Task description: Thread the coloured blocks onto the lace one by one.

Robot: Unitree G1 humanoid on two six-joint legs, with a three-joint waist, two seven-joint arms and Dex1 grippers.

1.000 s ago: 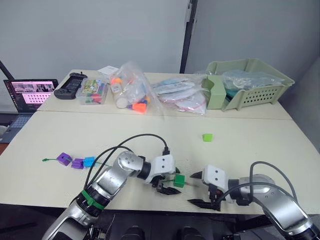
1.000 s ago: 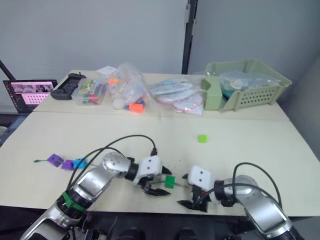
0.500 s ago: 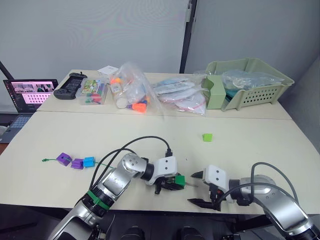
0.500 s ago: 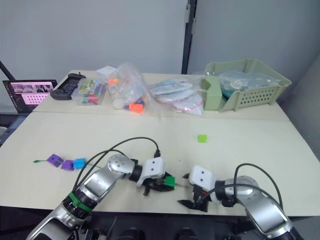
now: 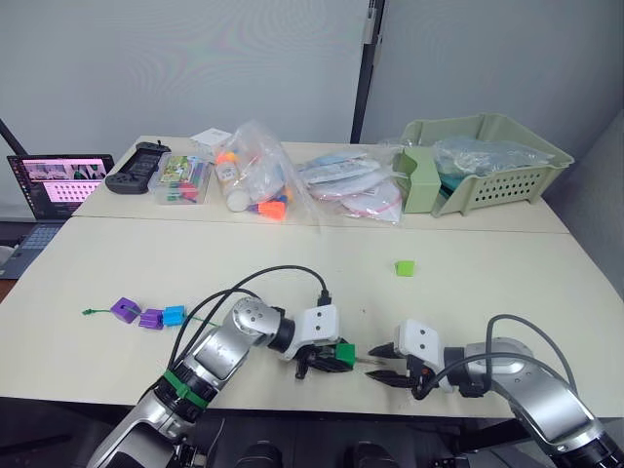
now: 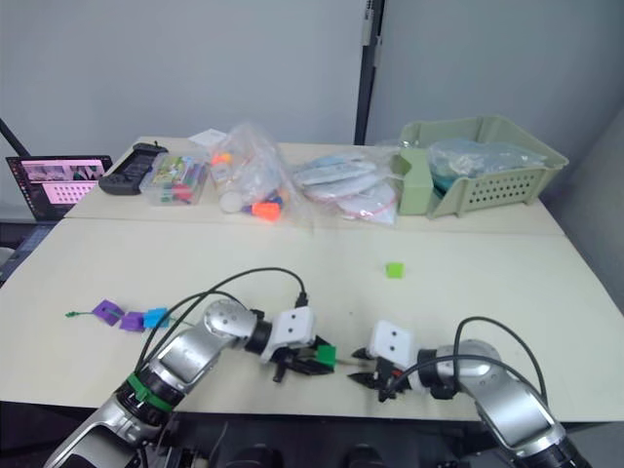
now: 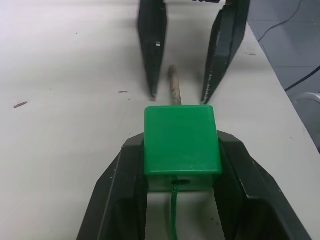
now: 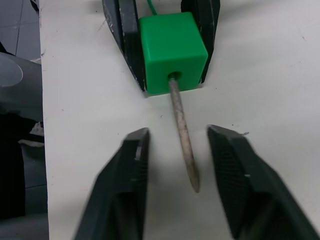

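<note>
— Left gripper [image 7: 181,150] first: what has it got?

— Its two black fingers are pinched on the dark green block [image 7: 182,140], one on each side face, near the front edge of the table [image 5: 292,253]. The lace [image 7: 174,215] runs into the block's near hole, and its stiff pale tip [image 8: 183,132] sticks out of the far face, lying low over the tabletop.

— And the right gripper [image 8: 176,165]?

— Partly open, and closing. Its fingers straddle the tip without touching it, one on each side, with the tip's end lying just between them.

— So which way does the tip lie from it?

— Straight ahead. The tip's long axis points from the block toward the right gripper, almost along that gripper's own line, skewed slightly toward one finger. The right arm is the nearer one to the free end, so I'd judge the next step is to finish closing on the tip and draw it through.

— Where are the other blocks?

— Two purple blocks [image 5: 124,309] and the blue block [image 5: 174,314] sit in a row on the lace well off to the left. The light green block [image 5: 404,267] lies loose farther back on the table.

— Anything hard to make out?

— From the head views the lace between that row and the left arm is too thin to follow, and the tip is barely visible.
</note>
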